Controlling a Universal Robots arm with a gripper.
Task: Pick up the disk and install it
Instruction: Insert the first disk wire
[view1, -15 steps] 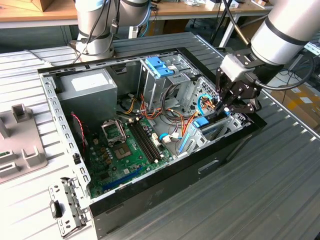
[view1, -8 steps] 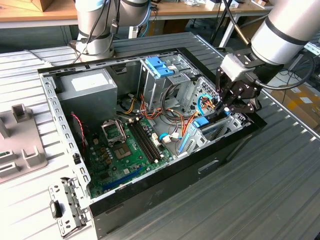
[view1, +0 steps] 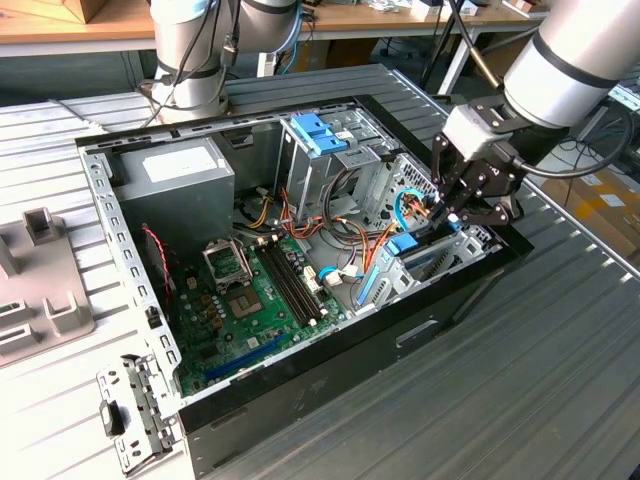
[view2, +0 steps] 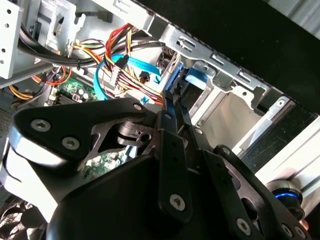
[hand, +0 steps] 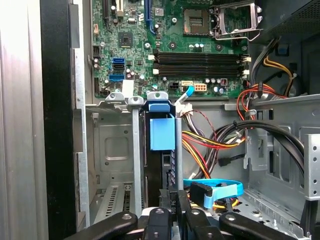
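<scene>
We're scanning the exterior view left to right: grey plastic fixtures (view1: 40, 290) are sitting on the ribbed metal table (view1: 560, 400), cut off at the frame edge, then the open PC case (view1: 300, 270) is lying on its side w/ the green motherboard (view1: 255, 300) showing, the silver power supply (view1: 180, 180) behind it, and a blue latch piece (view1: 318, 132) topping the tall metal cage (view1: 320, 170). Further right the gripper (view1: 455, 212) is reaching down into the drive bay at the case's right-hand corner. The disk (view1: 425, 262) is standing on edge in that bay, mostly hidden by sheet metal & cables; in the first wrist view we're seeing its blue end tab (hand: 162, 131) betw. the bay's upright walls, body dark and hard to make out. In the second wrist view the fingers (view2: 172, 135) are looking pressed close together on the disk's (view2: 172, 77) top edge, though the contact itself is partly masked by the black linkage. A blue data cable (hand: 220, 189) is curling just beside the fingers. Background: wooden benches (view1: 90, 25), another arm's base (view1: 190, 60), cables, floor at the exterior view's right.
</scene>
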